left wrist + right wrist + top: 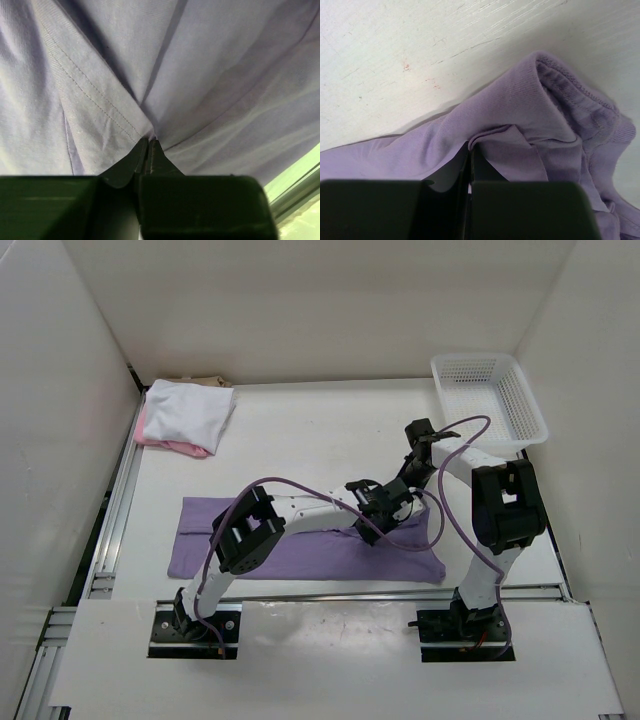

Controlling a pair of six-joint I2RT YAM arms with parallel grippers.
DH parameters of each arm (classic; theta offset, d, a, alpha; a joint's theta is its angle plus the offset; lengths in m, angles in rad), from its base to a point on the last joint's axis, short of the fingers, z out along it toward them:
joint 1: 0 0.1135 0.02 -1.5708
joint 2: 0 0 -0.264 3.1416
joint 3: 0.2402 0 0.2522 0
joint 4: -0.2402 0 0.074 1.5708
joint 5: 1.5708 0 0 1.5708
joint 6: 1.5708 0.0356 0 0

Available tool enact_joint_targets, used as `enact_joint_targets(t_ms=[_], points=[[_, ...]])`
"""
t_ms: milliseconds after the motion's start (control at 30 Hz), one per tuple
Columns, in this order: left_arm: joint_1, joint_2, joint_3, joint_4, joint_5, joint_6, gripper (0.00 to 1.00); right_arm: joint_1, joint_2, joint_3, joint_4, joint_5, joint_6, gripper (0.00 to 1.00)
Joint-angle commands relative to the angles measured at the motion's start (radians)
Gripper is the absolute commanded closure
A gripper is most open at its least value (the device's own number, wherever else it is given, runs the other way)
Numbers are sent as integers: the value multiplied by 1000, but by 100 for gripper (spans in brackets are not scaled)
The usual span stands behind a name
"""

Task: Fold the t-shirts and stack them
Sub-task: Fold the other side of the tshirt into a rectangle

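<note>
Lavender shirt [300,550]: spread flat along the near edge of the surface [300,440], right end bunched.
Left gripper [150,142]: pressed together, pinching a gathered fold of that cloth.
Right gripper [470,146]: pressed together, pinching cloth just beside the collar [570,85].
White shirt [190,410]: folded, far-left corner, on the pink shirt [168,443].

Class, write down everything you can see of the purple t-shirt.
The purple t-shirt is soft, thin lavender knit, lying mostly flat as a long band on the near side of the white table. A stitched hem and a ribbed collar show up close. Its right end is bunched, where the left claw and right claw each pinch a fold.
</note>
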Motion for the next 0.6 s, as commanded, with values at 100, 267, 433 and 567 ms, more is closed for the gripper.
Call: enact_joint_targets(t_ms=[100,267,433,567], points=[[3,6,6,0,-29,2,89,-6,-29,15,-10,8,-18,100],[27,-28,50,-28,-72,2,89,-6,-49,15,-40,44,-37,100],[96,-113,41,-60,26,2,89,6,-145,-14,-68,97,-46,100],[96,-170,-19,-100,104,2,89,57,-230,-70,-109,139,-46,100]])
